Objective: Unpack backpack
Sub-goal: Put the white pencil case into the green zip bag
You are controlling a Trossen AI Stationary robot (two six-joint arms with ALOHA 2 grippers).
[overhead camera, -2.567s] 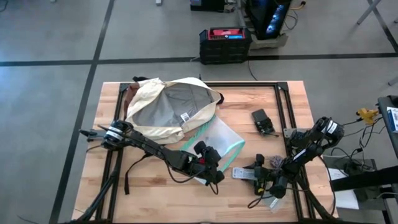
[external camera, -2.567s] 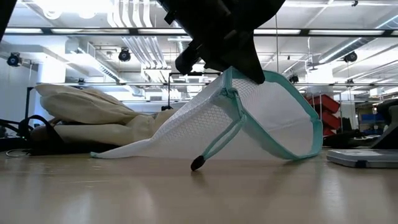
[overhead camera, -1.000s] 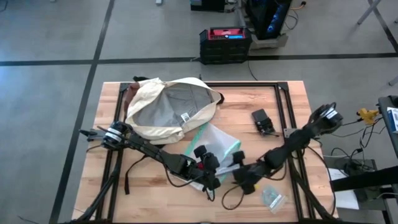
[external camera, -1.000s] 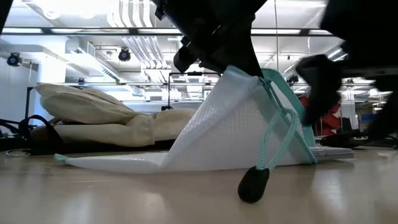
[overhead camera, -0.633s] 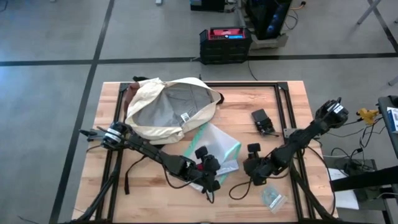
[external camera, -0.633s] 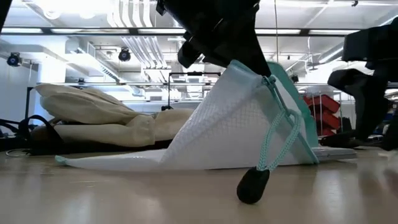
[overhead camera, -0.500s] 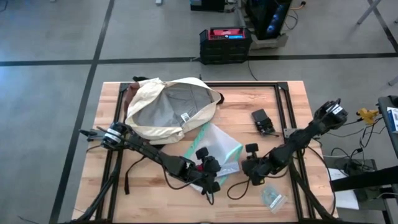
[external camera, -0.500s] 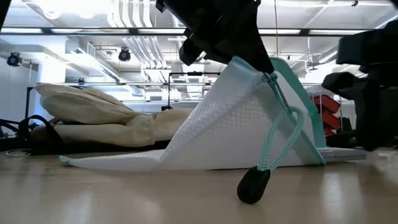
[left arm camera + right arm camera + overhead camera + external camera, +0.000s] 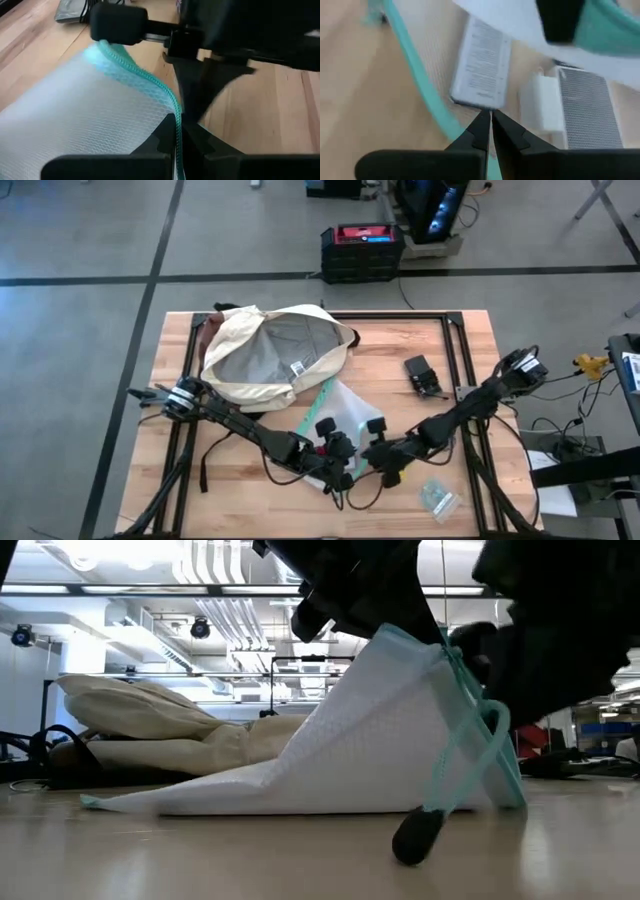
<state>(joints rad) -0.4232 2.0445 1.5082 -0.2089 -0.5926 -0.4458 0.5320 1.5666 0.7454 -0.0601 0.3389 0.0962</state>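
The cream backpack [image 9: 270, 355] lies on its side at the far left of the table, its grey lining showing; the low view has it behind [image 9: 150, 730]. Near the middle, my left gripper [image 9: 340, 450] is shut on a clear, teal-edged zip pouch [image 9: 350, 750]. The pouch's far edge [image 9: 95, 802] rests on the table. Its teal cord [image 9: 465, 750] hangs down, with the dark end [image 9: 418, 835] on the wood. My right gripper [image 9: 368, 452] is shut right beside the raised edge, its fingertips [image 9: 481, 122] over the mesh. My left gripper pinches the pouch's teal zip edge [image 9: 170, 102] between its two fingers, coming slanting down from the table's left. That edge is lifted, and the pouch slopes down from it to the table. My right gripper is shut against the pouch near that edge; whether it holds anything I cannot tell.
Inside the pouch lie a flat white device [image 9: 482, 70] and a white and grey block [image 9: 580, 105]. A black device [image 9: 422, 375] lies toward the far right and a small clear bag [image 9: 438, 497] near the front edge. Black straps [image 9: 205, 465] trail at the left.
My right gripper has come left to the pouch's raised edge. My left gripper has kept the pouch edge lifted. The pouch's low end has slid slightly and the cord has swung.
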